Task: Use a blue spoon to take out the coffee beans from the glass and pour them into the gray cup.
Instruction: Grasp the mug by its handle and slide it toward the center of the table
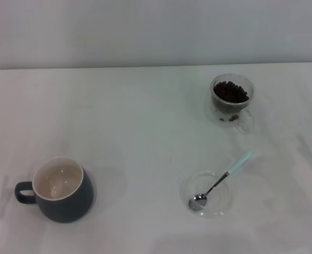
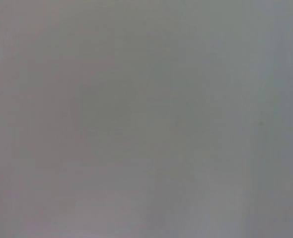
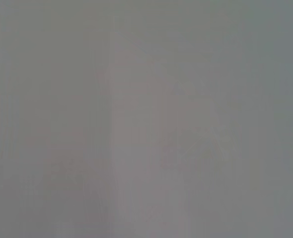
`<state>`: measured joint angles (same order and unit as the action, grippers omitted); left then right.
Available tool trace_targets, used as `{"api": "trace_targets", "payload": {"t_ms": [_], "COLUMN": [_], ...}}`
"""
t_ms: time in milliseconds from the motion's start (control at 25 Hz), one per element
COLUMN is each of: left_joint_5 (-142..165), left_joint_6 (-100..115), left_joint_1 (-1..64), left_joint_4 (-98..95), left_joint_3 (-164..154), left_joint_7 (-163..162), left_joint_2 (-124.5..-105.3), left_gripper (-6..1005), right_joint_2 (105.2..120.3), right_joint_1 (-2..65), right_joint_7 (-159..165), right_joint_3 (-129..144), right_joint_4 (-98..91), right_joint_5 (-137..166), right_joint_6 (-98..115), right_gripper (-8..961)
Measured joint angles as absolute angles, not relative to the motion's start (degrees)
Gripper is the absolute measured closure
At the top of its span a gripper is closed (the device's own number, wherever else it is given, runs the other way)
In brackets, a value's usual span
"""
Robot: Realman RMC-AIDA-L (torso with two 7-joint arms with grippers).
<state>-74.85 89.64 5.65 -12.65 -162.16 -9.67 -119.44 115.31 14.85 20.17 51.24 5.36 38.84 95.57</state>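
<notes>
The blue spoon point(image 1: 222, 179) lies with its metal bowl in a flat clear glass dish point(image 1: 215, 210) at the front right, its pale blue handle pointing back and right over the rim. The glass point(image 1: 231, 100) stands at the back right, holding a heap of coffee beans point(image 1: 230, 91). The gray cup point(image 1: 61, 189) stands at the front left, handle to the left, its cream inside holding nothing. Neither gripper shows in the head view. Both wrist views show only plain grey surface.
A white table point(image 1: 145, 132) carries everything, and a pale wall runs along its far edge. Wide bare tabletop lies between the gray cup and the dish and glass.
</notes>
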Motion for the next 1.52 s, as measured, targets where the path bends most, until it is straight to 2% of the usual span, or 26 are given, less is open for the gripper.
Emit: {"api": "trace_targets", "payload": {"t_ms": [440,960,1520], "left_joint_5": [-74.8,-63.9,-55.7], "left_joint_6": [90.1,93.0,80.6], "left_joint_1": [5.0,-2.6,4.1], "left_joint_4": [-12.6,-6.4,-5.0], "left_joint_3": [-162.2,-163.0,-162.7], "left_joint_7": [-9.8,-9.7,-9.5], "left_joint_2": [-119.45,-119.17,-119.48], "left_gripper": [108,112,111], "right_joint_2": [115.31,115.40,115.38], "right_joint_1": [14.9,16.7,16.8], "right_joint_7": [20.2,20.2,20.1], "right_joint_3": [51.2,51.4,51.6], "right_joint_4": [5.4,3.5,3.3], "right_joint_5": [38.8,38.8,38.9], "right_joint_6": [95.6,94.6,94.1], "right_gripper": [95,96,96]}}
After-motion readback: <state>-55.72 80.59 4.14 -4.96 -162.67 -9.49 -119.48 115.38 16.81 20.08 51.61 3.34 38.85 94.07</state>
